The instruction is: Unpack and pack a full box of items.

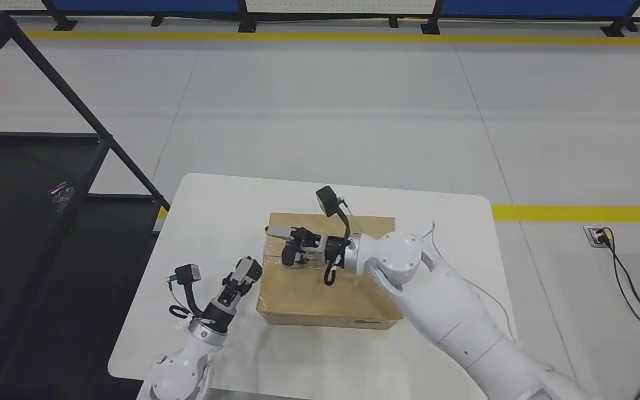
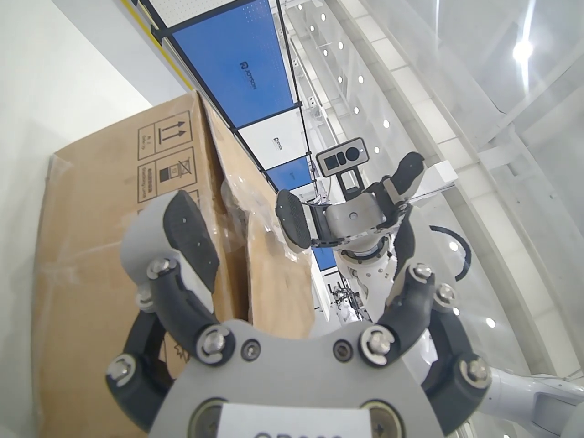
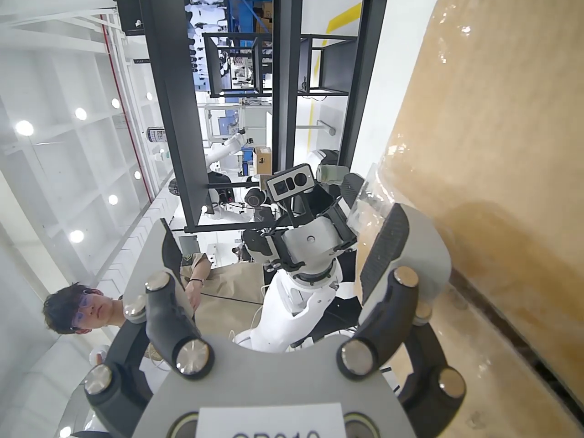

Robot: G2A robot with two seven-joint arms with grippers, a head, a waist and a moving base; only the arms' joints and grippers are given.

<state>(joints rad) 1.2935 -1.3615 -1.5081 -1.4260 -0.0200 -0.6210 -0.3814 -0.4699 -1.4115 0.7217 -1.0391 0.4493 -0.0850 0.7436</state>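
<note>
Top view: cardboard box [image 1: 330,295] at centre of white worktop [image 1: 440,230], flaps down. Right tool [image 1: 292,246] over lid near its upper-left corner, fingers apart, empty. Left tool [image 1: 243,272] just beside box's left wall, fingers likewise apart, empty.

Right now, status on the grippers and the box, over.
Left gripper open, beside the box. Right gripper open, over its top. Box looks shut; loose clear tape at its edge.
</note>
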